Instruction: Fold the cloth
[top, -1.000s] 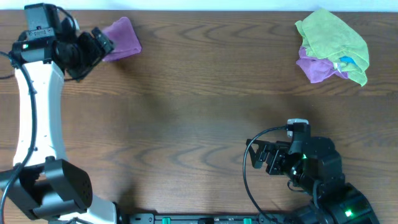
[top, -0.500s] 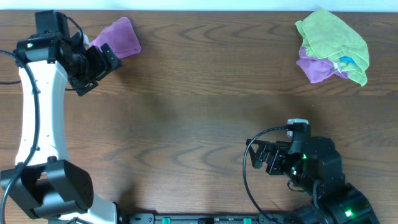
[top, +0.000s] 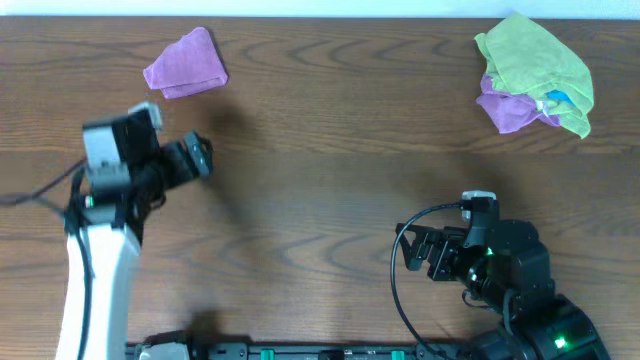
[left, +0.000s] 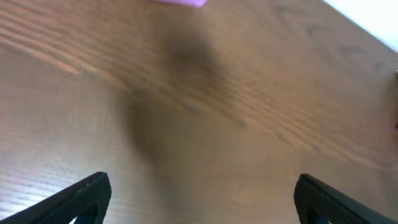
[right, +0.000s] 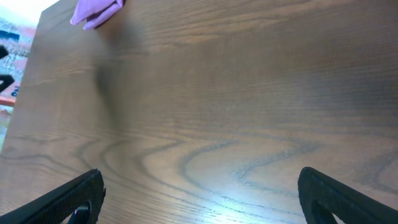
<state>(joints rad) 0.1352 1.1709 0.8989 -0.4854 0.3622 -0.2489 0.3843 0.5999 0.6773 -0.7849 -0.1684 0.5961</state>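
Observation:
A small folded purple cloth (top: 186, 66) lies on the wooden table at the back left; its edge shows at the top of the left wrist view (left: 180, 2) and at the top left of the right wrist view (right: 95, 10). My left gripper (top: 197, 158) is open and empty, in front of the cloth and well apart from it. My right gripper (top: 415, 255) is open and empty near the front right.
A heap of cloths sits at the back right: a green one (top: 535, 62) on top of a purple one (top: 508, 110), with a bit of blue showing. The table's left edge shows in the right wrist view (right: 25, 74).
My left arm has pulled back from the purple cloth toward the front and right, leaving the cloth lying folded. The right arm has not moved.

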